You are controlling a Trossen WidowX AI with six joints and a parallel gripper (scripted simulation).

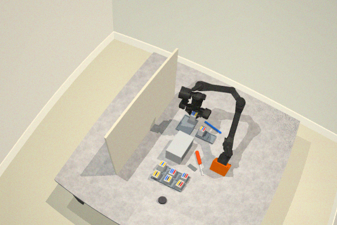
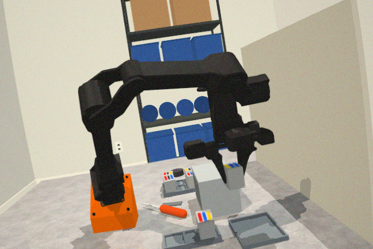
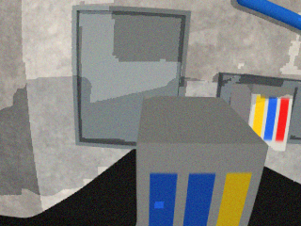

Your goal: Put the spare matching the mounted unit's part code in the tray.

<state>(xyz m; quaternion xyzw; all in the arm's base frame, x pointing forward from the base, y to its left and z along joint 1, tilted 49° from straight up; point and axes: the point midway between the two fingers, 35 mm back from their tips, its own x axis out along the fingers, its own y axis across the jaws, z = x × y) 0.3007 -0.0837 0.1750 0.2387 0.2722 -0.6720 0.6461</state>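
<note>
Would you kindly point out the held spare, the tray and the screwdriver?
Held spare [image 3: 195, 132], wrist view, its grey top face.
Tray [image 2: 281, 234], exterior view, its right rim.
Screwdriver [image 1: 198, 157], top view, its orange handle.
</note>
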